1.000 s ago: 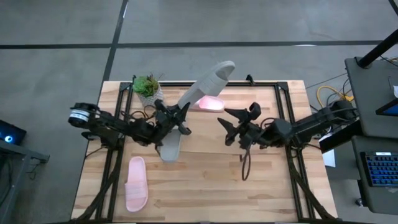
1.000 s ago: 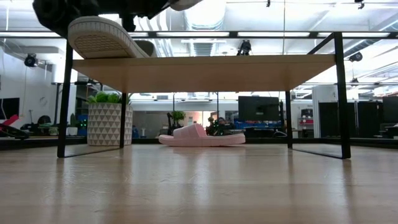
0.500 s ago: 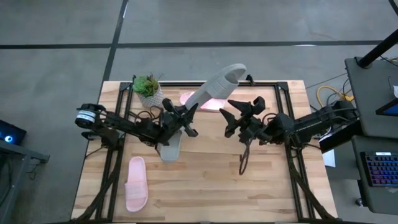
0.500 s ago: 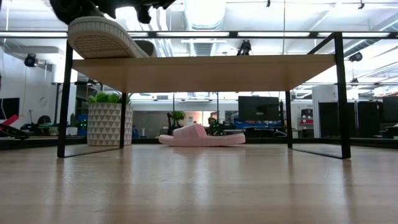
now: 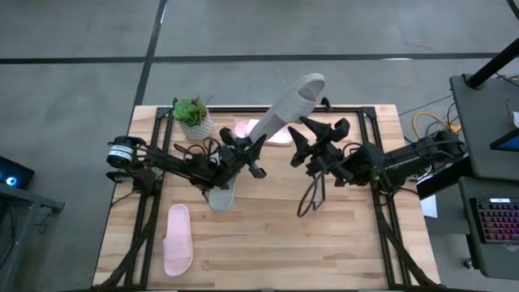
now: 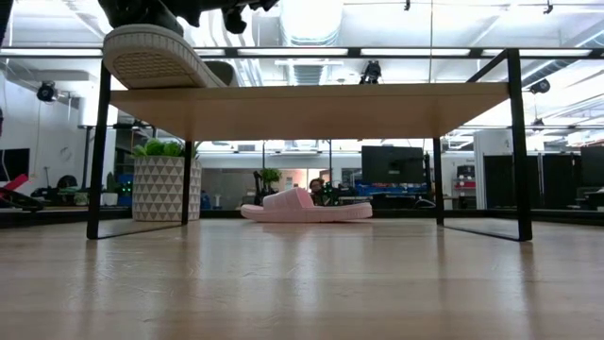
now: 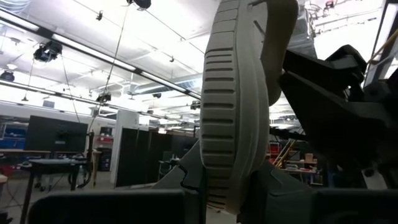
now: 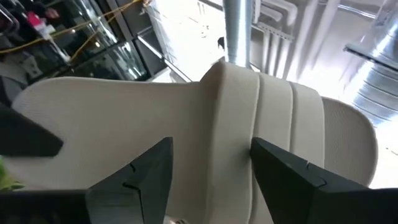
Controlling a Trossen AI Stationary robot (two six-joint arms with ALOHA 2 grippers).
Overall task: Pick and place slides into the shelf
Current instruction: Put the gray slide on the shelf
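A grey slide (image 5: 285,107) is raised over the table's far middle, slanting up toward the far right, with my left gripper (image 5: 243,151) shut on its lower end. My right gripper (image 5: 318,135) is open just right of it. In the right wrist view its fingers stand either side of the heel-side edge of the slide's wide strap (image 8: 261,112). A second grey slide (image 5: 220,193) lies under my left arm. In the low view its sole (image 6: 156,59) sticks out over the near left of the shelf's board (image 6: 311,109). One pink slide (image 6: 307,206) rests on the table at the shelf's far side. My left gripper pinches the raised grey slide's heel end (image 7: 224,186) between its two fingers, one on the ribbed sole and one on the footbed side. The fingers point slanting up toward the far right, along the slide. The slide stands lifted clear above them, toe end uppermost. My right gripper: I cannot tell whether its fingers touch the slide.
A potted plant (image 5: 192,115) stands at the far left. A second pink slide (image 5: 177,239) lies near the front left. Black frame rails (image 5: 379,203) run along the table's sides. A dark cable loop (image 5: 308,199) hangs from my right arm.
My left gripper has carried the grey slide toward the table's right edge; its toe end now sits farther right. My right gripper has risen, rolled and come toward the slide's strap. Both grippers' openings look unchanged.
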